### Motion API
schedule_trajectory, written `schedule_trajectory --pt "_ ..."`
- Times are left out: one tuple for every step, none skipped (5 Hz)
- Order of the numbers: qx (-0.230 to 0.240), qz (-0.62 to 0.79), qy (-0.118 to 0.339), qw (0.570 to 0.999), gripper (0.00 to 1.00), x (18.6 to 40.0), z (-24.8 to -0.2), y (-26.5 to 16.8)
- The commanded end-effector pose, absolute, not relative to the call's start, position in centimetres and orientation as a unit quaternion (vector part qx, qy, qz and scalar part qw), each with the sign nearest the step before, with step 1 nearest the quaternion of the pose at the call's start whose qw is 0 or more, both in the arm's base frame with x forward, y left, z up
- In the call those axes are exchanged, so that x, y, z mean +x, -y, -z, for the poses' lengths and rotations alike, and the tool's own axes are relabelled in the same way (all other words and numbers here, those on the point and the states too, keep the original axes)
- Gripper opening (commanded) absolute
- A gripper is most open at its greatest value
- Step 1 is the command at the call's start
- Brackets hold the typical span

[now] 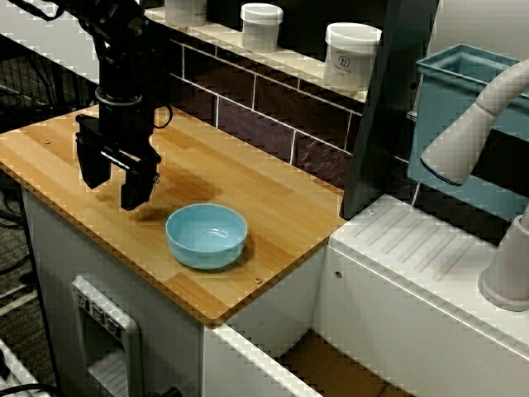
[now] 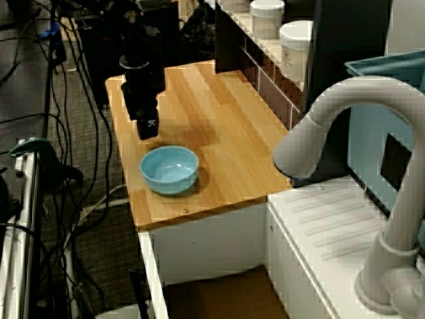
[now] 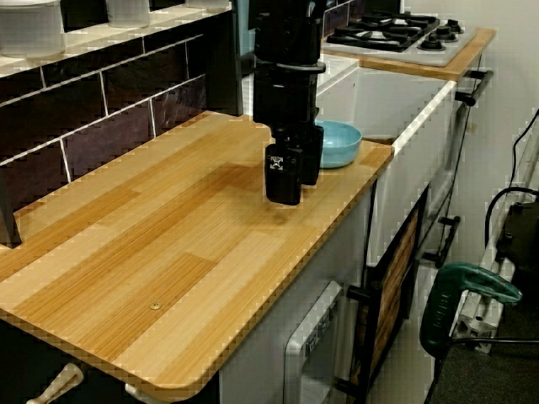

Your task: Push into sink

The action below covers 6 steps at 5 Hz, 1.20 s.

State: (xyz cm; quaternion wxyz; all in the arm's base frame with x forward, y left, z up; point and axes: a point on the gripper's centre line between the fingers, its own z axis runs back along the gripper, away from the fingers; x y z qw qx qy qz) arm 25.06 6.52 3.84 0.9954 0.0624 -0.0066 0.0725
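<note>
While poised above the countertop (image 1: 273,207), one gripper (image 1: 116,186), jaws apart and empty; one blue bowl (image 1: 207,236); one sink (image 1: 331,368).

Counter surface: the light wooden countertop (image 1: 248,190) lies bare around the small light-blue bowl (image 1: 207,235), with open board on every side of it.
Toward the basin: only a short strip of wood lies between the bowl and the counter edge; beyond it the white-walled sink with brown floor (image 1: 331,364) drops open.
Back side: a dark tiled wall (image 1: 248,107) and a black upright post (image 1: 384,107) close off the rear.
Overhead: the grey curved faucet (image 2: 345,126) hangs over the white ridged draining board (image 1: 438,256).
</note>
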Motion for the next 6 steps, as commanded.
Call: schedule_trajectory --pt "0.081 -0.046 0.040 0.995 1.00 25.7 -4.0 -3.2" --pt "0.073 -0.035 0.035 0.996 1.00 26.9 -3.8 -0.7" --pt "0.048 -0.034 0.028 0.998 1.00 28.5 -4.0 2.3" --pt "0.030 -0.027 0.006 0.999 1.00 29.9 -3.3 5.5" --pt "0.019 -0.012 -0.010 1.000 1.00 30.4 -2.9 7.7" --pt "0.012 -0.002 -0.018 1.000 1.00 30.4 -3.2 7.9"
